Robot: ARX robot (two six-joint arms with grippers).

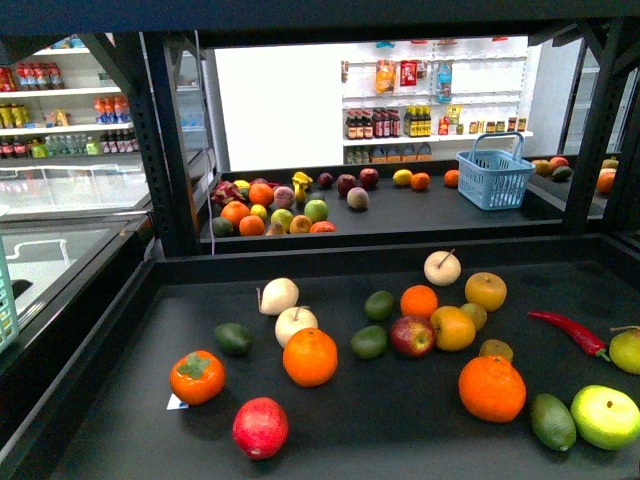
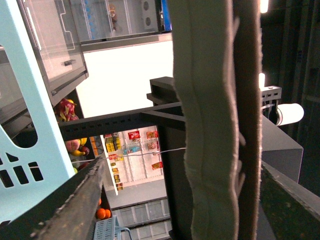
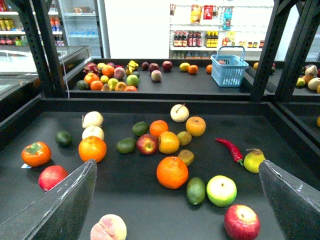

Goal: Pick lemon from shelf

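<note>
While nothing is gripped, I note:
Shelf (image 1: 120, 400): matte black deck, fruit scattered on it.
Right end effector (image 3: 177, 162): fingers wide apart, facing the deck.
Left end effector (image 2: 183, 162): seemingly apart, aimed upward and away.
Lemon (image 1: 278, 295) (image 3: 92, 119): pale, smooth oval, ahead and to my left; long axis crosswise, nub pointing left.

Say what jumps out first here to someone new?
The fruit spread over the near black shelf: a big orange front right, a persimmon front left, a red chili at the right edge. Behind, a blue basket stands on the far deck. The right gripper is open above the near fruit.
</note>
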